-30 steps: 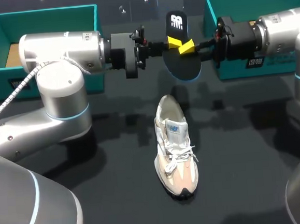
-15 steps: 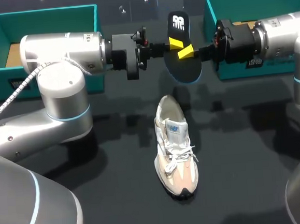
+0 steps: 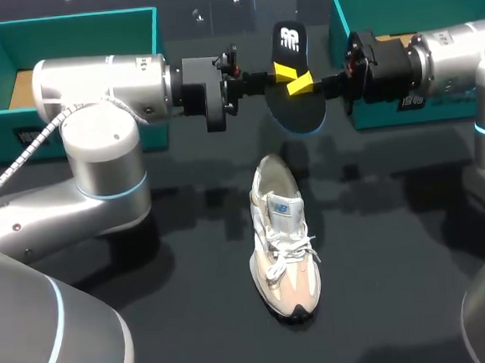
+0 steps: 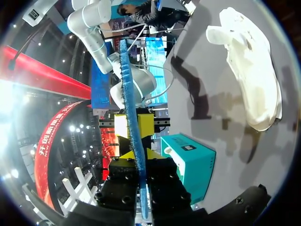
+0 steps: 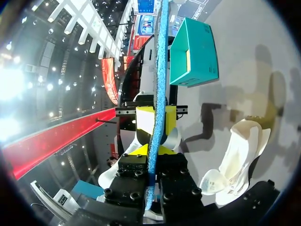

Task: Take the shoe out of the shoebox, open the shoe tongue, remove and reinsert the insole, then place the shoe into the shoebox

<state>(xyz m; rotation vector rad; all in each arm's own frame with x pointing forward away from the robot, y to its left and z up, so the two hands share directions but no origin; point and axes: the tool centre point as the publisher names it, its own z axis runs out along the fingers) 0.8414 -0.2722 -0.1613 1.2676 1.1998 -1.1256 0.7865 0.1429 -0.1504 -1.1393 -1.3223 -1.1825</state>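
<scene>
Head view, left arm: comes in from the left with its forearm level above the counter (image 3: 202,307); the left pincer (image 3: 281,68) points right.
Head view, right arm: comes in from the right with its forearm level; the right pincer (image 3: 304,82) points left and meets the other tip to tip.
Head view, insole (image 3: 296,110): black and held in the air, with both pincers clamped on it from opposite sides.
Head view, shoe (image 3: 283,245): upright on the counter, nearer than the insole, with its toe toward the near edge. The left shoebox (image 3: 71,33) and right shoebox (image 3: 413,0) stand open at the far corners.
Left wrist view: the insole is seen edge-on with a blue rim, pinched between the left pincer's yellow tips. The right pincer grips it just ahead, and the shoe lies on the counter to one side.
Right wrist view: the insole is again edge-on, squeezed between the right pincer's tips, with the left pincer gripping it just beyond. The shoe is on the counter beside the pincer.
</scene>
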